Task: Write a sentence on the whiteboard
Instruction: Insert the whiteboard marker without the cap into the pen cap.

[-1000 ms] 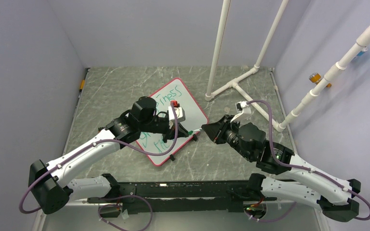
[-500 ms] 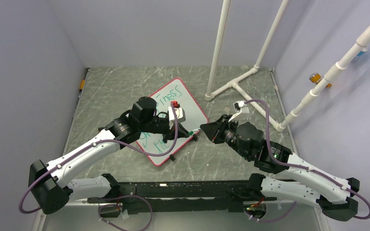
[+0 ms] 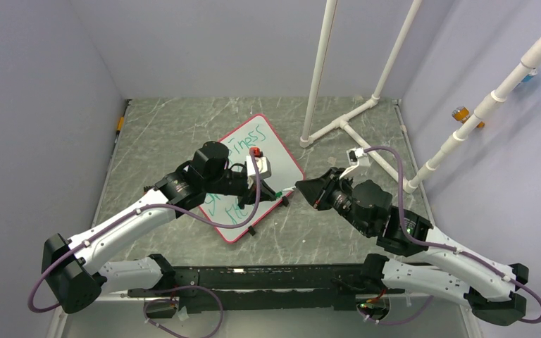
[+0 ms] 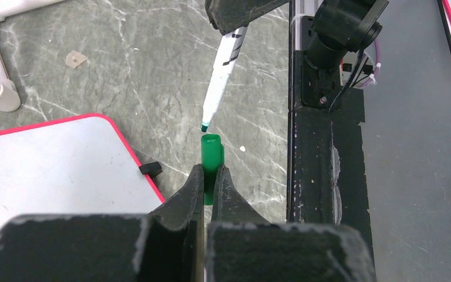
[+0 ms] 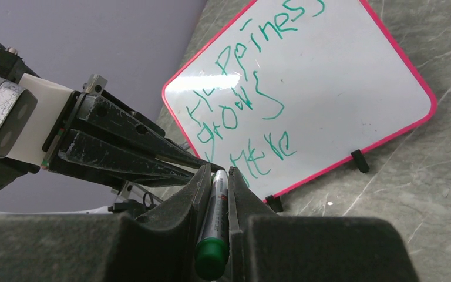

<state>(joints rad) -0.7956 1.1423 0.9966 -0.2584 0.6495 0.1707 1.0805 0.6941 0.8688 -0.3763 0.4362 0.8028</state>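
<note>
I am squeezing my left gripper (image 4: pixel 209 176) tight on the green cap (image 4: pixel 212 154), with its open end pointing out so the marker (image 4: pixel 220 82) can go in. I am pinching the marker in my right gripper (image 5: pixel 216 173), tip first. The tip is sitting just in front of the cap, not inside yet. I think I am lining them up to close it. Just past my hands the whiteboard (image 5: pixel 352 76) is lying on the table (image 4: pixel 123 59). The sentence (image 5: pixel 243 106) is on it in green, so the writing looks done.
</note>
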